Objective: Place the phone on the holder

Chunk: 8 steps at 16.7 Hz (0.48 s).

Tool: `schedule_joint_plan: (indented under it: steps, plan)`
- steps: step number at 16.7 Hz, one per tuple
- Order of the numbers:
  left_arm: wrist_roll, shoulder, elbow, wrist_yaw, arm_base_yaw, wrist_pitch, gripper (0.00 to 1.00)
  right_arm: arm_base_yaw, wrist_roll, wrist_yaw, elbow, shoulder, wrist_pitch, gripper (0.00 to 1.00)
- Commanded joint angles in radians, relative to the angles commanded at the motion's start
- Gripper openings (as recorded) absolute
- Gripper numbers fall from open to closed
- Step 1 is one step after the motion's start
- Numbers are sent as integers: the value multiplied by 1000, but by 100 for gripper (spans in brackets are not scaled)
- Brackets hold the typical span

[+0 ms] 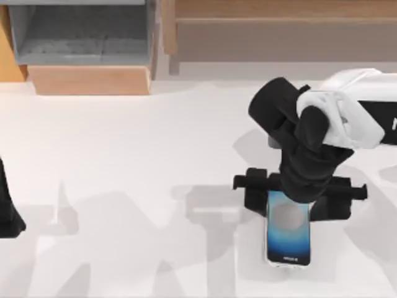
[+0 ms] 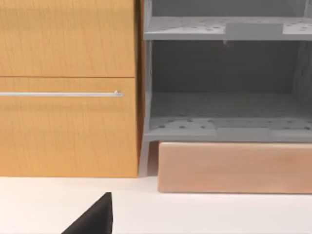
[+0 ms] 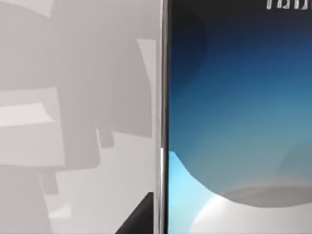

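Observation:
The phone (image 1: 288, 239) is a slim black slab with a silver rim and a blue screen, at the right of the table, its far end under my right arm. My right gripper (image 1: 296, 214) is shut on the phone, one black finger (image 1: 255, 200) at each long side under a wide black crossbar. In the right wrist view the phone (image 3: 239, 112) sits very close, with a fingertip (image 3: 139, 219) against its rim. No holder is in sight. My left arm (image 1: 7, 214) is parked at the left edge, and a black part of the left gripper (image 2: 92, 219) shows in its wrist view.
A grey shelf unit (image 1: 80, 31) over a wooden block (image 1: 90, 79) stands at the back left, and a wooden bench (image 1: 279, 25) runs along the back. The left wrist view faces a wooden drawer front (image 2: 68, 92) and the grey shelves (image 2: 224, 122). White tabletop (image 1: 136, 161) spreads across the middle.

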Motion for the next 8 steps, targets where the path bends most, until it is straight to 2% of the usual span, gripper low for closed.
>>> schedule_joint_plan:
  steps: [4,8]
  plan:
    - [0,0,0,0,0,0,100,-81,-36,-43,38,-108,23,0]
    - [0,0,0,0,0,0,100,-226,-112,-123,45,-243,66,0]
